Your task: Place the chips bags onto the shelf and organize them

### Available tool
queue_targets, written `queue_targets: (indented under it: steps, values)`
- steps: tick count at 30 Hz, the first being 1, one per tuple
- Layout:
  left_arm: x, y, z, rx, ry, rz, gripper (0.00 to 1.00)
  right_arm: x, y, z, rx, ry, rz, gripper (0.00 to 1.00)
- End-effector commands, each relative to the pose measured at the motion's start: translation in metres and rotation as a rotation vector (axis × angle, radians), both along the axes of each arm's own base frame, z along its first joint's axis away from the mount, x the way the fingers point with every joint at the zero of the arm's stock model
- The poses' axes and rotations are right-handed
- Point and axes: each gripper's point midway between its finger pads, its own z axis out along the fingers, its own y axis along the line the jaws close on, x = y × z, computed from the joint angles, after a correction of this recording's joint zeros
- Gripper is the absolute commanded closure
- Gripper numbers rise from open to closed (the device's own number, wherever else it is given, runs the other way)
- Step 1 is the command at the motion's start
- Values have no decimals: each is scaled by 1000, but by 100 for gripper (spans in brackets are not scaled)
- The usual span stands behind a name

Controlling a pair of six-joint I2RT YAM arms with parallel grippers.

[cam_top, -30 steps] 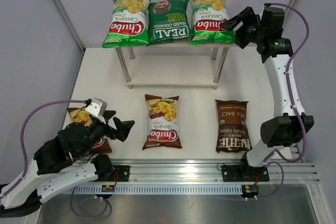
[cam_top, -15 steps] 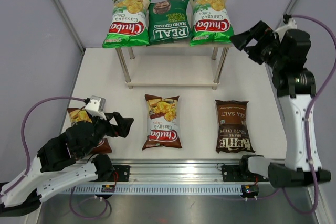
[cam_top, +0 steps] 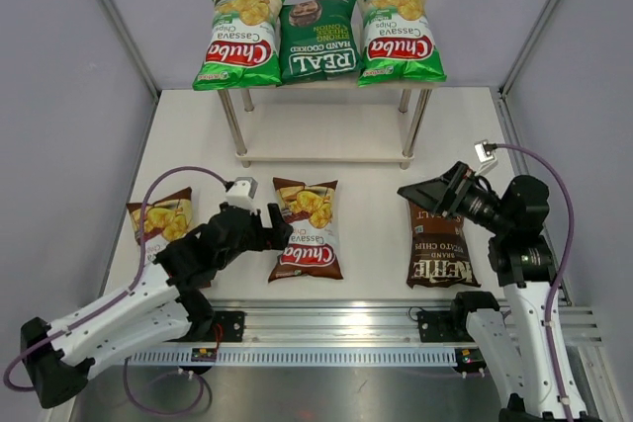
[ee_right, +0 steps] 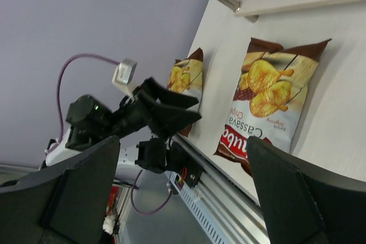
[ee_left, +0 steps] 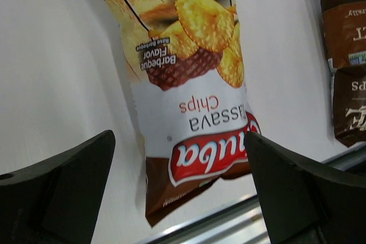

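Top view: right gripper (cam_top: 425, 193) covers upper part of Kettle bag (cam_top: 440, 256), so print there is hidden. Lower-right corner of left brown Chuba bag (cam_top: 160, 219) is behind left arm (cam_top: 188, 262); left gripper (cam_top: 278, 226) overlaps left edge of centre brown Chuba bag (cam_top: 309, 229). Top board of shelf (cam_top: 326, 158) is nearly all under 3 green bags (cam_top: 318, 39).

Left wrist view: Kettle bag cut by right edge, centre bag's top cut by frame, fine print too small to read.

Right wrist view: shelf cut at top, only leg + board edge; left bag partly behind left gripper.
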Motion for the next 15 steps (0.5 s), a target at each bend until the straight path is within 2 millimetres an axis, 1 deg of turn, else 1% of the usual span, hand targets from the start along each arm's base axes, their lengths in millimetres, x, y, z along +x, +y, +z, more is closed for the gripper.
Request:
queue_targets:
  steps: [1, 2, 3, 4, 5, 6, 7, 8, 9, 10, 11, 14, 15]
  values:
    - [18, -35, 5, -181, -18, -92, 1, -38, 10, 7, 10, -80, 133, 0]
    - [21, -39, 0, -194, -4, -110, 1, -44, 10, 2, 6, -80, 136, 0]
    - [25, -48, 6, -255, -17, -155, 1, -48, 10, -3, 4, -61, 138, 0]
    - [26, -49, -5, -260, 2, -159, 1, -52, 11, -6, 5, -59, 155, 1]
    - [34, -51, -13, -265, 11, -155, 1, -57, 12, -8, 4, -64, 164, 1]
    - [35, -53, -18, -268, 27, -162, 1, -60, 12, -11, 4, -52, 169, 1]
    - [36, -53, -26, -268, 46, -155, 1, -63, 13, -12, 8, -49, 178, 0]
    - [37, -48, -44, -253, 84, -140, 1, -66, 13, -12, 7, -60, 183, 1]
    - [40, -49, -45, -269, 77, -139, 2, -69, 13, -13, 6, -60, 184, 0]
    - [40, -47, -52, -277, 93, -121, 4, -70, 13, -12, 8, -64, 187, 1]
    - [37, -43, -65, -269, 113, -111, 5, -72, 13, -11, 9, -72, 187, 1]
    - [39, -41, -73, -281, 104, -91, 7, -74, 13, -12, 13, -76, 190, 1]
    - [35, -40, -83, -274, 128, -90, 8, -73, 13, -11, 14, -81, 190, 1]
